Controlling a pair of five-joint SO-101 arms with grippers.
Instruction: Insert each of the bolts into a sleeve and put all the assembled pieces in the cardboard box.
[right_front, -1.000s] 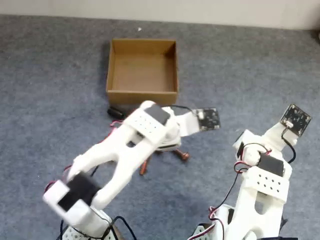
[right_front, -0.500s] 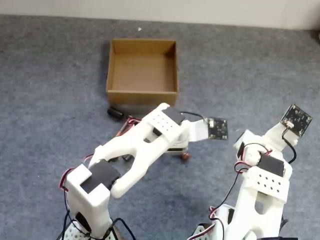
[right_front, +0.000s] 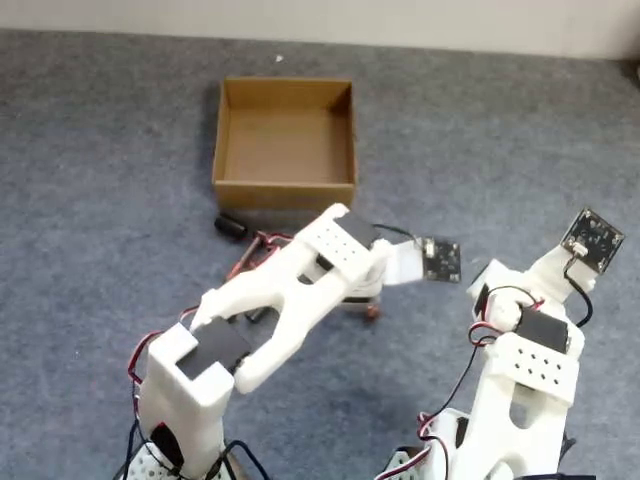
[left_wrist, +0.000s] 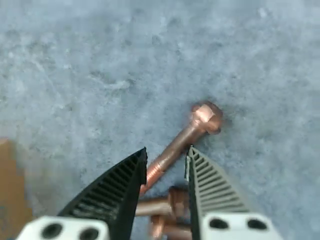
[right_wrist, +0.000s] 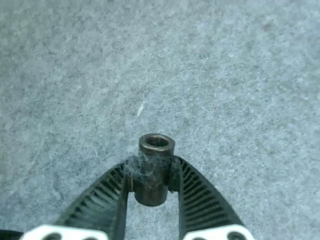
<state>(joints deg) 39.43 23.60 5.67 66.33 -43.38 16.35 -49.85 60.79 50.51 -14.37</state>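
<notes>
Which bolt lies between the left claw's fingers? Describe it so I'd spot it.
Find the cardboard box; just in front of it, toward the arms, the open left gripper hangs over copper bolts on the grey carpet. Yours is the bolt whose shaft lies between the fingertips. Unlike the rest, its hex head sticks out beyond them.
</notes>
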